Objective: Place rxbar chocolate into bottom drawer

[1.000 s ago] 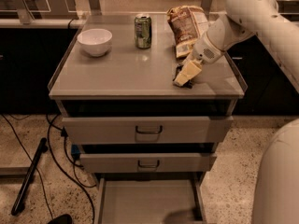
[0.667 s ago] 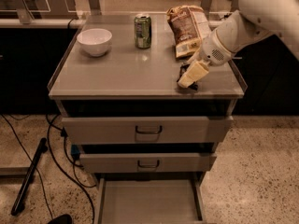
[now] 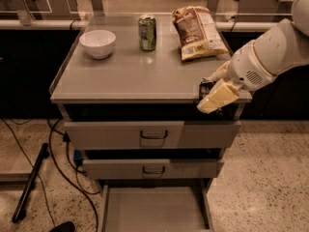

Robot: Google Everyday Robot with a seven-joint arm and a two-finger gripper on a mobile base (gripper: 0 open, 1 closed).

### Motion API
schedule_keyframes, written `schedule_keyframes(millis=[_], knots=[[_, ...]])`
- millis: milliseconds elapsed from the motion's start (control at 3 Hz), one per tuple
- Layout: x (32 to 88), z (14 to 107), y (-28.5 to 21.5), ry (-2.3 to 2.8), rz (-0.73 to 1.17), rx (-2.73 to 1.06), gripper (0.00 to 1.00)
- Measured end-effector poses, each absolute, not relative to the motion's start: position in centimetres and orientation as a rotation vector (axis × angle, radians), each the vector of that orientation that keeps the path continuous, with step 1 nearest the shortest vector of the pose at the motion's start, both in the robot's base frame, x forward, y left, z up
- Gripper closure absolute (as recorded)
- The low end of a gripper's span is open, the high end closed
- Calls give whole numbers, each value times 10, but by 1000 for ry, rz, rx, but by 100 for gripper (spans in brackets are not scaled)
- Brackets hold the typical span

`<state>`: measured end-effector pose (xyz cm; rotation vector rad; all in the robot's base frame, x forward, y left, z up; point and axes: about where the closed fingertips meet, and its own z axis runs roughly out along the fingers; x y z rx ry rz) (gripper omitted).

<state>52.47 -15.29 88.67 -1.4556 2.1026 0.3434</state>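
gripper (image 3: 216, 96) at the front right edge of the counter (image 3: 130, 76), pinching the dark chocolate bar (image 3: 206, 87) | bottom drawer (image 3: 154, 209) pulled out, grey floor showing | bowl (image 3: 97, 42), green can (image 3: 147, 33), chip bag (image 3: 199, 33) at the back, well apart from the gripper | writing cannot be read

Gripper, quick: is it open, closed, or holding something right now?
Gripper: closed on the chocolate bar, at the front right edge of the cabinet top.
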Motion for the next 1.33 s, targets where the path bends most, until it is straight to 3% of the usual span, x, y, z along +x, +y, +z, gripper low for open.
schedule_keyframes(millis=[667, 1333], knots=[[500, 849, -151, 2122, 427, -1439, 100], [453, 746, -146, 2118, 487, -1370, 100]])
